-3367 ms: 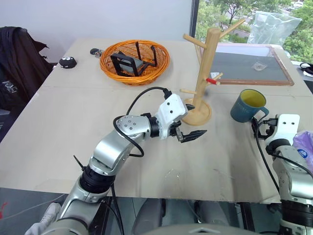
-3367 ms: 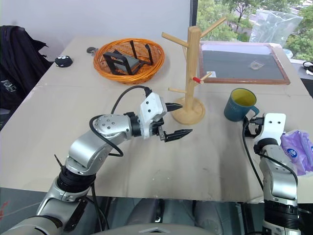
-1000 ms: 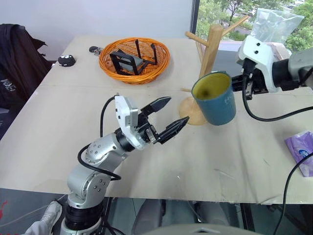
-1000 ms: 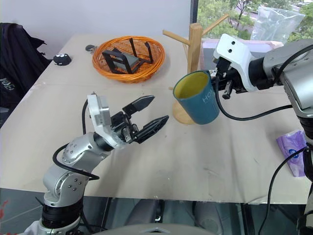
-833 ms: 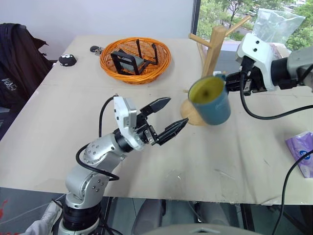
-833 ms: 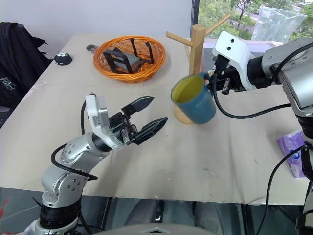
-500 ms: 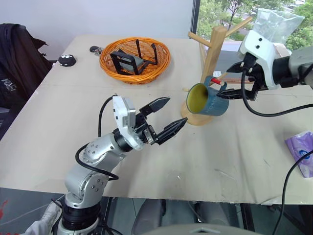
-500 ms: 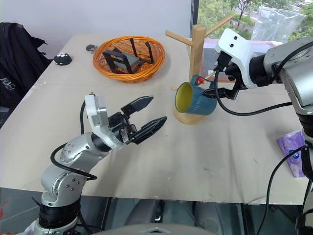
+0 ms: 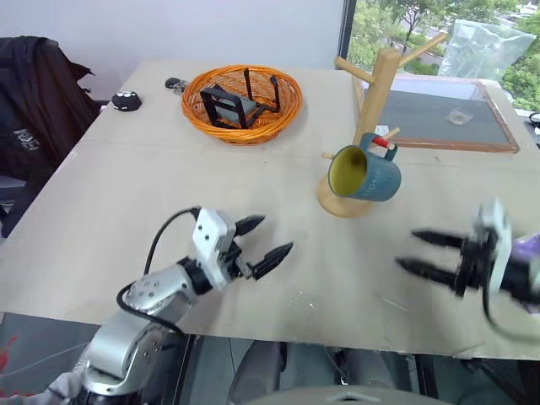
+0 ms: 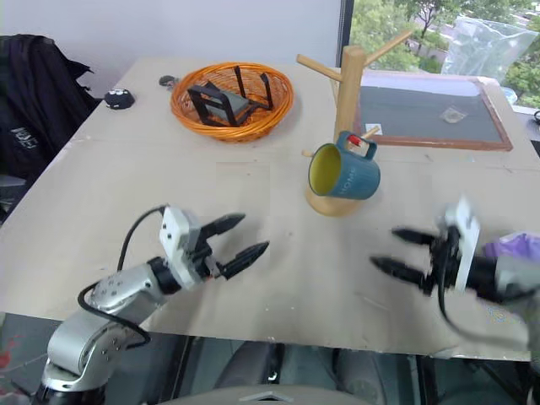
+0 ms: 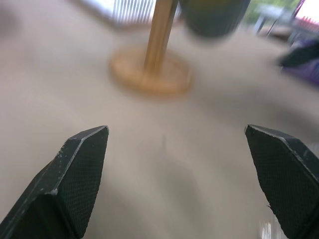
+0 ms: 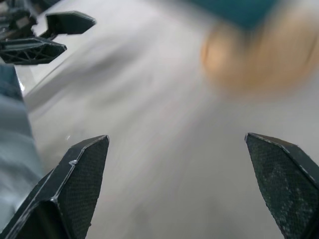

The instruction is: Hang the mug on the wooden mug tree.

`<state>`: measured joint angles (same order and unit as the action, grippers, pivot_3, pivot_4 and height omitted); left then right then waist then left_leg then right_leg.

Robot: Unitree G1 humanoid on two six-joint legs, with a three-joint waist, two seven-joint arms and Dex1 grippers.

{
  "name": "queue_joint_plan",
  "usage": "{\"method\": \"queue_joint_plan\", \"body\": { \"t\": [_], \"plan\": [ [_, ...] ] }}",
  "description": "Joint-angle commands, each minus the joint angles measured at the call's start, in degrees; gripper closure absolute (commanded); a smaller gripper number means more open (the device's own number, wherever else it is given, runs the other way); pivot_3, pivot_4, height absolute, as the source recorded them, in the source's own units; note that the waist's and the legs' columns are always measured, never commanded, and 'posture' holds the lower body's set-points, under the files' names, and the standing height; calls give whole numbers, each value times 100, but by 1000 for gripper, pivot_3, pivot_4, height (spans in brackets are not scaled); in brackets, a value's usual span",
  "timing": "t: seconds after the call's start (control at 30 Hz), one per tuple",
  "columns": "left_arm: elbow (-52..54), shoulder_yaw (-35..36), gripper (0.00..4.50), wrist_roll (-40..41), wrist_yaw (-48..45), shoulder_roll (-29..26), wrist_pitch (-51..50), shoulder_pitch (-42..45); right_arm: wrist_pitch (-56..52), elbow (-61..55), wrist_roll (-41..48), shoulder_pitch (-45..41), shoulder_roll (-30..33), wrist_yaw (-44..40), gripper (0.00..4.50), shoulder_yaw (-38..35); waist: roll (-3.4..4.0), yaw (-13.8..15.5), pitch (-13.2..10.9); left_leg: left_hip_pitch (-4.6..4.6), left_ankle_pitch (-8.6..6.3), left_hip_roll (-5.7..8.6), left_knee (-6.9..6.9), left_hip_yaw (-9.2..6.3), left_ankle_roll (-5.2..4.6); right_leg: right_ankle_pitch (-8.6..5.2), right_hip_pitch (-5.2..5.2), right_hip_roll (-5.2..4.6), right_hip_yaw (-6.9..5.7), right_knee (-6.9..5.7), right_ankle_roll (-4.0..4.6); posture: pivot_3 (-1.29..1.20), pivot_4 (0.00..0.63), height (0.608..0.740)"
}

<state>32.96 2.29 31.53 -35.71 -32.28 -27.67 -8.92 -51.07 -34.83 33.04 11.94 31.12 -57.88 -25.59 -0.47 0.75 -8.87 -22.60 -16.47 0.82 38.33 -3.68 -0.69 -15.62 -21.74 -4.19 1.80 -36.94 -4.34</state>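
Observation:
The dark teal mug [image 9: 364, 173] with a yellow inside hangs by its handle on the red-tipped peg of the wooden mug tree [image 9: 380, 97], tilted with its mouth facing left. The tree's round base [image 9: 337, 202] rests on the table. My right gripper [image 9: 418, 253] is open and empty, low near the table's front right edge, well apart from the mug. My left gripper [image 9: 257, 239] is open and empty near the front left, pointing toward the tree. The left wrist view shows the tree's post [image 11: 159, 35] and the mug [image 11: 214, 15] ahead of the left gripper [image 11: 174, 132].
An orange wicker basket [image 9: 243, 101] holding a black stand sits at the back left. A wood-framed dark board [image 9: 439, 118] lies behind the tree. A purple packet [image 9: 530, 249] lies at the right edge. A dark jacket [image 9: 38, 93] hangs beside the table's left.
My right gripper moved away from the mug, which now hangs on the red-tipped peg. The right arm moved back to the table's front; the left arm sank lower.

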Motion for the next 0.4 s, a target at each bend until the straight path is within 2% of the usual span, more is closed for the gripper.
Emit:
{"method": "queue_joint_plan", "body": {
  "t": [0.03, 0.13, 0.27, 0.4],
  "plan": [
    [-109, -34, 0, -436, -101, -100, 403, -269, 2262, 453, -731, 500, -631, 136, 80, 274, -7, -58, 0, 23, -1, -1, 2, 10, -1, 0, 19, 1, 9, 0, -1, 0, 150, 737],
    [-282, -20, 0, -679, -127, -97, 665, -476, 3347, 1103, -1045, 583, -980, 182, 80, 555, -23, -178, 5, 120, -5, -20, -10, 18, -2, -11, 103, 11, 18, 14, 13, 0, 150, 737],
    [-327, 15, 0, -843, -129, -67, 881, -601, 4254, 1882, -1331, 532, -1046, 298, 80, 795, -24, -163, 6, 132, -4, -32, -15, 29, -1, -5, 102, 13, 33, 13, 4, 0, 150, 737],
    [-272, 23, 0, -885, -95, -32, 906, -654, 4666, 2183, -1343, 406, -990, 402, 80, 927, -24, -136, 6, 128, -4, -32, -24, 23, 0, -4, 98, 11, 33, 14, 4, 0, 150, 737]
  ]
}}
